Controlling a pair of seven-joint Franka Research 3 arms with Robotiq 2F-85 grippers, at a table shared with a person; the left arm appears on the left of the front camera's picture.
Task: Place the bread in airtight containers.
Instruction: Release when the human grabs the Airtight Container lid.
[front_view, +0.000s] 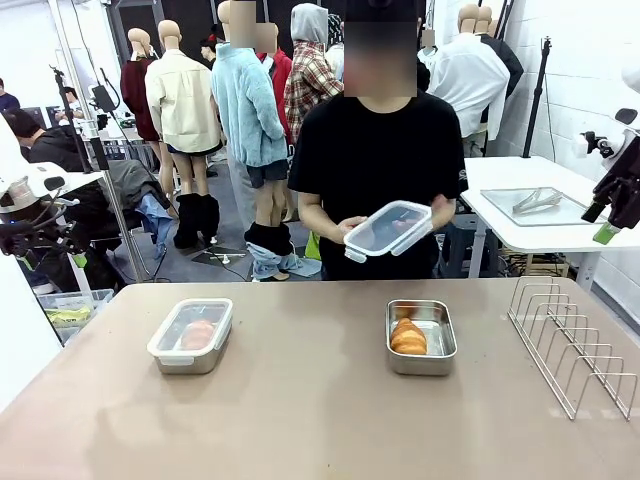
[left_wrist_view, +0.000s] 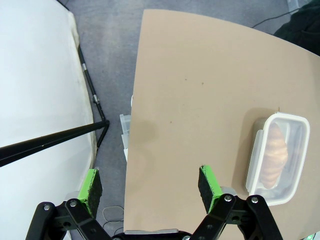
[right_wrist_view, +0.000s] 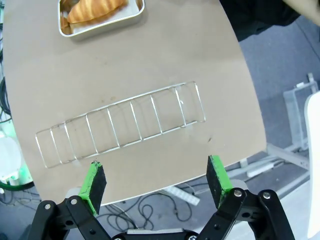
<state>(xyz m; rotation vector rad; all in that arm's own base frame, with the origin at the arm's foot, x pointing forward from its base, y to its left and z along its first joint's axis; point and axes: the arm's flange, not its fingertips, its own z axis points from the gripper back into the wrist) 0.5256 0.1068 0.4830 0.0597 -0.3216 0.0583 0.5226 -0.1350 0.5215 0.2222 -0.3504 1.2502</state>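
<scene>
Person's hands (front_view: 440, 212) hold clear plastic lid (front_view: 388, 229) above and behind open steel tin (front_view: 421, 337) with croissant roll (front_view: 407, 336), on counter (front_view: 300, 400); both grippers' fingers spread, empty, well apart.

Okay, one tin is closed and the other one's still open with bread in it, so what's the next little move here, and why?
Probably the person sets the clear lid they hold in both hands down onto the open tin. Its roll already lies inside, uncovered, while the other tin already wears its lid. Both grippers, left and right, hang open, off the containers and holding nothing, so the lid looks like the person's job.
</scene>
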